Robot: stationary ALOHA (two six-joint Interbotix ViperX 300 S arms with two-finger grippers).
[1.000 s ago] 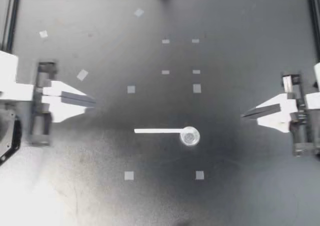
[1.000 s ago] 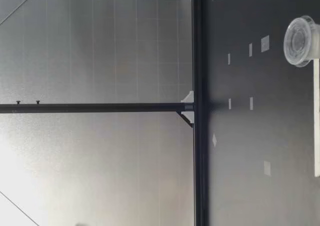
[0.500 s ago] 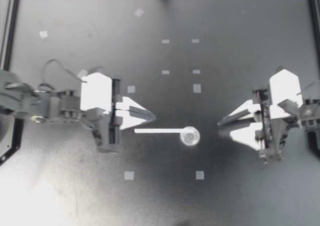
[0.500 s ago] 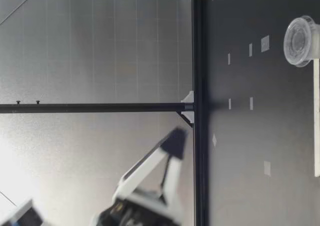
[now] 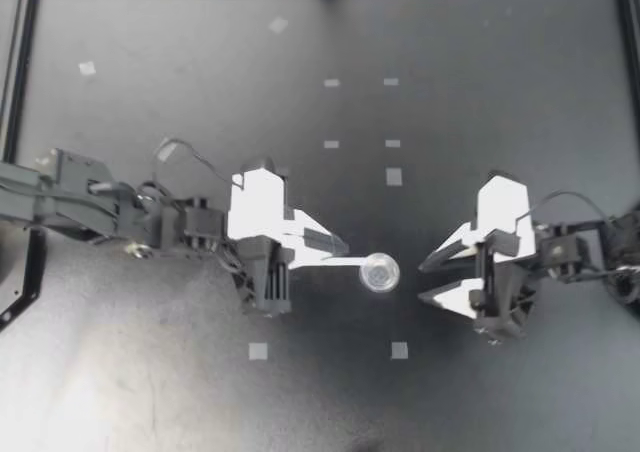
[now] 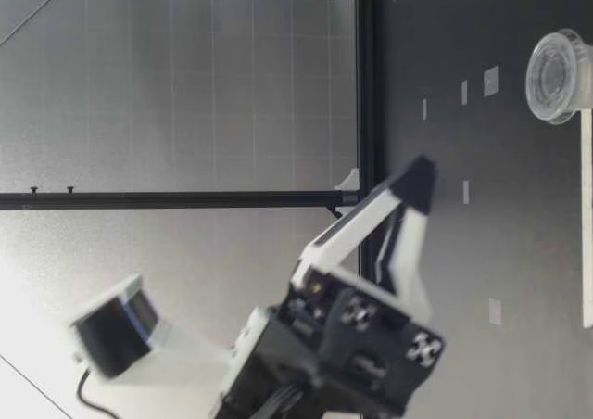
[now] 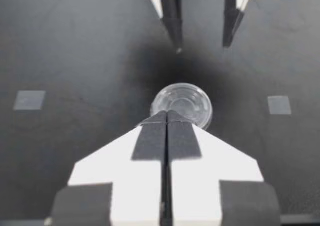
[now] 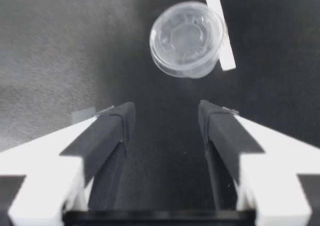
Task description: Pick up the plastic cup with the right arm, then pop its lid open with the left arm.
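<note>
- The clear cup (image 5: 380, 272) stands on the dark worktop (image 5: 480, 92) between the two arms. It is straight ahead of my left fingers (image 5: 322, 240) and straight ahead of my right fingers (image 5: 455, 248), which face each other across it.
- The white strip (image 5: 350, 261) lies flat. Its long axis runs from the cup's rim back under my left fingers, along their line of reach.
- My left fingers are the nearer: in the left wrist view their tips (image 7: 166, 117) sit just beside the cup (image 7: 183, 104). I cannot tell whether they touch it.
- My left fingers are pressed together with no gap and hold nothing.
- My right fingers (image 8: 107, 131) are spread apart to a gap about the width of the cup (image 8: 187, 38). They are empty, with the cup near but clear of the tips.
</note>
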